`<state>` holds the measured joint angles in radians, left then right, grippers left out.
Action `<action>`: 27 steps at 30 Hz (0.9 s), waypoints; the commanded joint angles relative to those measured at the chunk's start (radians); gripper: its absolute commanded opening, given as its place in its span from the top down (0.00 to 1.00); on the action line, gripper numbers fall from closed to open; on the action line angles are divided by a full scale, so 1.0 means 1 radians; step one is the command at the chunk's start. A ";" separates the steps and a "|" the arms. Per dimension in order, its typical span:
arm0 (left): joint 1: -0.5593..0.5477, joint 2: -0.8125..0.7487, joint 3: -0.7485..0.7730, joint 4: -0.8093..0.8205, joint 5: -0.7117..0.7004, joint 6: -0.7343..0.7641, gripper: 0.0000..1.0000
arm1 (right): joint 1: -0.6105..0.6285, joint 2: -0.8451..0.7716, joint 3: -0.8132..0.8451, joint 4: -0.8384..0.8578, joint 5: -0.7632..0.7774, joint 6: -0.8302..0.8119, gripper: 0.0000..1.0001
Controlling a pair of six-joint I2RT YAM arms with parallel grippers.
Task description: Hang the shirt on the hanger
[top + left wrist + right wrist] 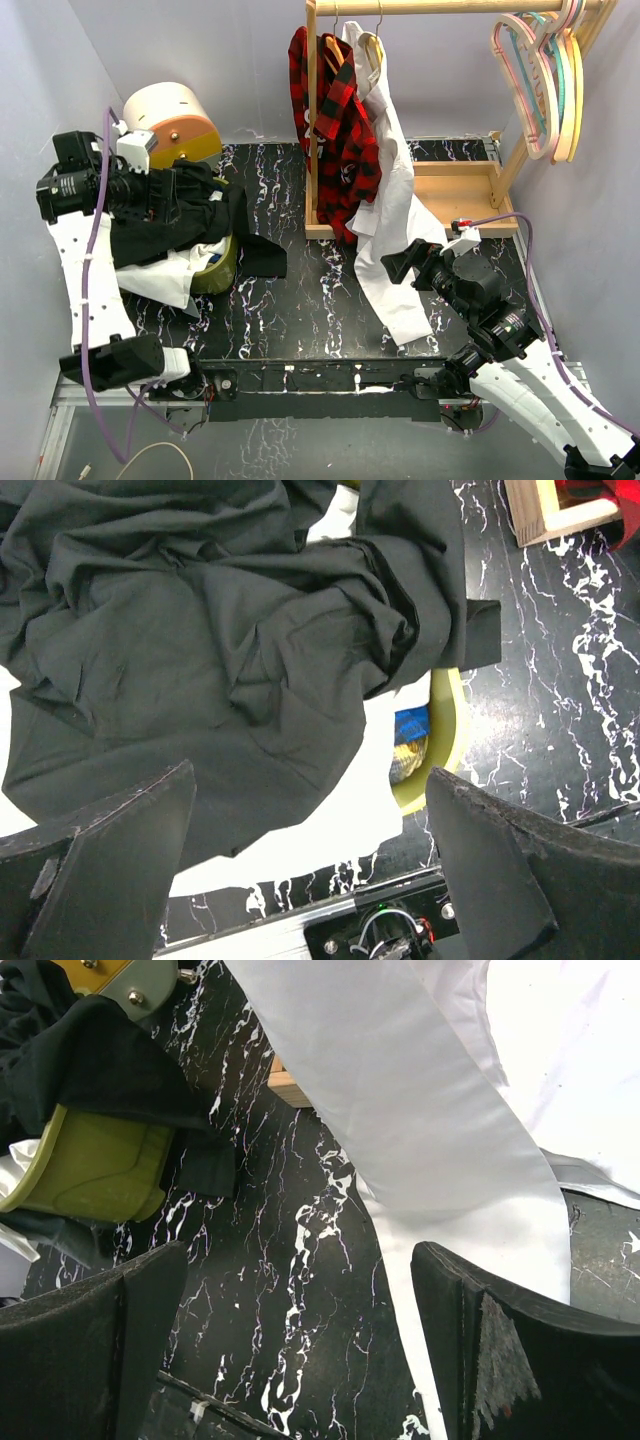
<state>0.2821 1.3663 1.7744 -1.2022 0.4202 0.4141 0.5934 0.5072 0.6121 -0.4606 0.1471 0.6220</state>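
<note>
Left wrist view: shirt (pixel 220 650) lies crumpled over basket (pixel 445 740), upper left of frame. Left gripper (pixel 308 780) hangs above, spread wide and empty, presumably poised for pickup. Right gripper (pixel 298 1250) likewise spread, empty.

Shirt (pixel 200 208) atop basket (pixel 221 267) at left; rack (pixel 455 186) behind, right.

Black shirt crumpled in a heap at the left of the table

The shirt (pixel 195 225) is plain black cloth, bunched and deeply creased, with no collar or buttons showing. It lies at the left middle of the top view, draped over a yellow-green tub (pixel 222 268) and some white fabric (pixel 160 275). One flat strip of it trails right onto the black marbled table (pixel 300 310).
</note>
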 commanded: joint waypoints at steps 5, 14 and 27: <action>-0.001 0.068 -0.006 -0.049 -0.141 0.129 0.03 | -0.002 0.041 0.021 0.103 -0.047 -0.001 0.02; -0.053 0.166 -0.095 0.061 -0.150 0.241 0.03 | -0.001 0.111 0.051 0.172 -0.086 -0.003 0.02; -0.176 0.140 -0.042 -0.072 -0.042 0.288 1.00 | 0.035 0.158 -0.022 0.462 -0.713 -0.116 0.02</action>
<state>0.1303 1.5635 1.6295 -1.1877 0.3222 0.7044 0.5949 0.6308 0.5941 -0.1967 -0.2687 0.5632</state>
